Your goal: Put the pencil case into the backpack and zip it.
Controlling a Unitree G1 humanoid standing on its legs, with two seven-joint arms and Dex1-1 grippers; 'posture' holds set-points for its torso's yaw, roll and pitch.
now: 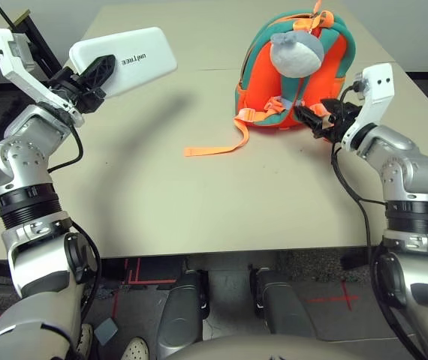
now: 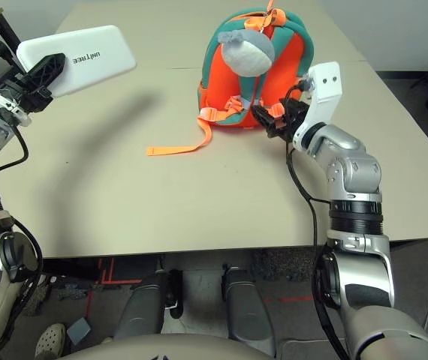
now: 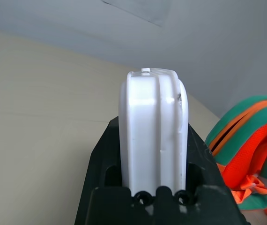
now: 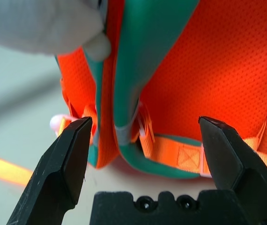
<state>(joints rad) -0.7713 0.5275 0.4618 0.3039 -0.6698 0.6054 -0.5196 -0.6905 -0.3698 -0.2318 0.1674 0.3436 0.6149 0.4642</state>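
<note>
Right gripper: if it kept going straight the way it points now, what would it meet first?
Most likely the backpack: the open right gripper points at its lower edge, a teal-edged strap between the fingers. How near is unclear.

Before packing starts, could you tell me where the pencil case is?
The pencil case is held above the table's far left by the left tool, left of the backpack.

The flat white rectangular plastic pencil case [image 1: 128, 54], rounded at the corners with small dark lettering on its face, is held up off the beige tabletop [image 1: 161, 187] over its far-left part, tilted. The small orange fabric backpack [image 1: 296, 75] with teal trim stands upright on the tabletop's far right part, a grey plush piece [image 1: 296, 51] on its front, one orange webbing strap [image 1: 214, 146] trailing flat leftward.
</note>
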